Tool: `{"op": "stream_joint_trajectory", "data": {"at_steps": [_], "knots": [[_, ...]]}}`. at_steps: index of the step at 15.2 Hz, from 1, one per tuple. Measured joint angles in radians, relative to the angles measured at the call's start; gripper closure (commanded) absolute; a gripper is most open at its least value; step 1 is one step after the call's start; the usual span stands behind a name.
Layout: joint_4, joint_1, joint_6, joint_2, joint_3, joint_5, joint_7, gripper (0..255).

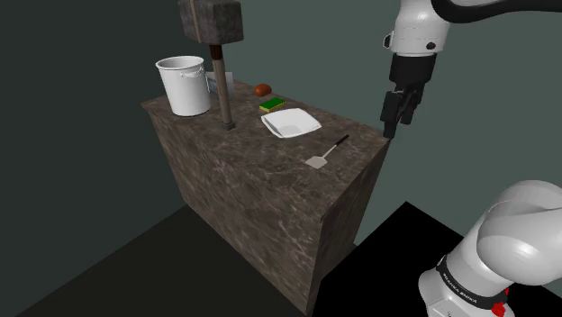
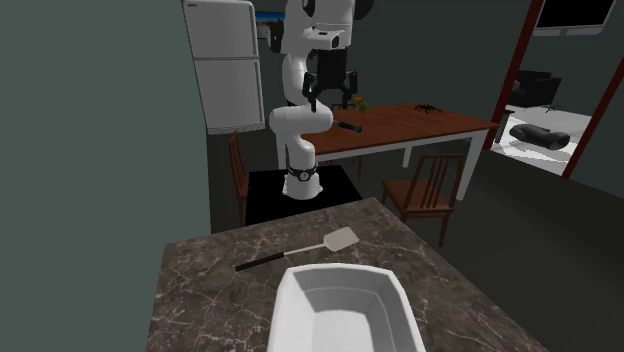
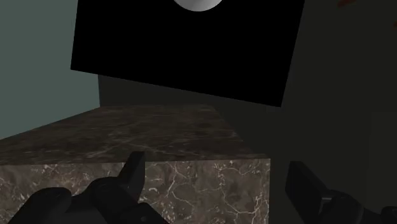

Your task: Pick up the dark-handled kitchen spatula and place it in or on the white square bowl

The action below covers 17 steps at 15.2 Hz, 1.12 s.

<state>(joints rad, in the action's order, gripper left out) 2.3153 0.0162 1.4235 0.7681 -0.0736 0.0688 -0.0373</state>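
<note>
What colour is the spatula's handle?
The spatula's handle is black, seen best in the second exterior view.

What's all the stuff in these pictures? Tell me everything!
counter: one, dark marbled, middle of the shoulder view
spatula: one, dark handle, pale blade, on the counter
bowl: one, white, beside the spatula
bucket: one, white, counter's far corner
sponge: one, green and yellow, behind the bowl
lump: one, reddish brown, past the sponge
post: one, brown, grey top, beside the bucket
fridge: one, white, behind the arm
table: one, brown, behind the arm
chairs: two, brown, near the table
arm: one, white, beside the counter
gripper: one, black, open, beside the counter
</note>
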Motion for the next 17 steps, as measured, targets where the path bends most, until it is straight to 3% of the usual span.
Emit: {"op": "stream_joint_trajectory", "data": {"at_steps": [4, 11, 17], "knots": [[0.017, -0.03, 0.071, -0.043, -0.032, 0.019, 0.094, 0], [0.029, -0.128, 0.295, -0.21, -0.129, 0.053, 0.411, 0], [0.002, -0.222, 0.492, -0.4, -0.184, 0.028, 0.68, 0]]}}
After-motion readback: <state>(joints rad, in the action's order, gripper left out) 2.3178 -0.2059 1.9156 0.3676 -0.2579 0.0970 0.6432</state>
